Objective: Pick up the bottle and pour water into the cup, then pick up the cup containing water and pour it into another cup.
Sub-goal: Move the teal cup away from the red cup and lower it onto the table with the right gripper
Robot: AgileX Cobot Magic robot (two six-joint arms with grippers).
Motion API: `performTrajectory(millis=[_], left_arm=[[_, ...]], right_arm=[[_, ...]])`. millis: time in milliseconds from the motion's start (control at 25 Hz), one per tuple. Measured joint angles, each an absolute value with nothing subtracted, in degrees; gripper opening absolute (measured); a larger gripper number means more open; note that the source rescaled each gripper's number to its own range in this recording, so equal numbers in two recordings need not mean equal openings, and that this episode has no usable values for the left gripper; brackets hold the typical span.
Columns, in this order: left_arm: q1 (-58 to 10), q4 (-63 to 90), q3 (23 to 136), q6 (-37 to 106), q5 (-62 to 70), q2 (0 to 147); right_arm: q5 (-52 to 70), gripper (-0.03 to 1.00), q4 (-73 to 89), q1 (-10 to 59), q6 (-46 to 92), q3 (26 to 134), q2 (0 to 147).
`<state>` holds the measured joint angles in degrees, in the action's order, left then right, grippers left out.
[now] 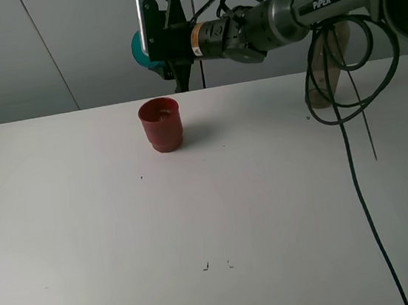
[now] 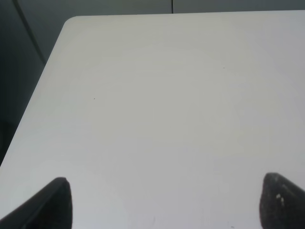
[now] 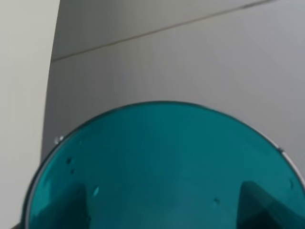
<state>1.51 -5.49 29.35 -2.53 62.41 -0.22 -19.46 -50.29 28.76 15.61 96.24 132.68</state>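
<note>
My right gripper point(image 1: 154, 38) is shut on the teal cup point(image 1: 139, 50) and holds it tipped on its side in the air, just above the red cup point(image 1: 161, 124), which stands upright on the white table point(image 1: 212, 218). In the right wrist view the teal cup point(image 3: 162, 167) fills the lower frame, with droplets on its wall and the fingers point(image 3: 259, 200) seen through it. My left gripper point(image 2: 162, 202) is open and empty over bare table; only its dark fingertips point(image 2: 52, 200) show. The bottle is out of view.
A black cable point(image 1: 352, 149) hangs from the right arm down across the table's right side. A pale wooden stand point(image 1: 326, 70) sits at the back right. The table's far left corner point(image 2: 71, 21) shows in the left wrist view.
</note>
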Motion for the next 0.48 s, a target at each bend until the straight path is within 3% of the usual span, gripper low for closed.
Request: performTrajectory(millis=[240,480], left_arm=[[1.51,-5.49,29.35,-2.53,62.41,-0.22],[1.51,-5.49,29.35,-2.53,62.41,-0.22]], right_arm=[[-11.46,0.1,-47.43,28.57,-15.53,95.91,131.02],[-9.81,0.1,-39.65,28.0,-21.07,89.66,125.47]])
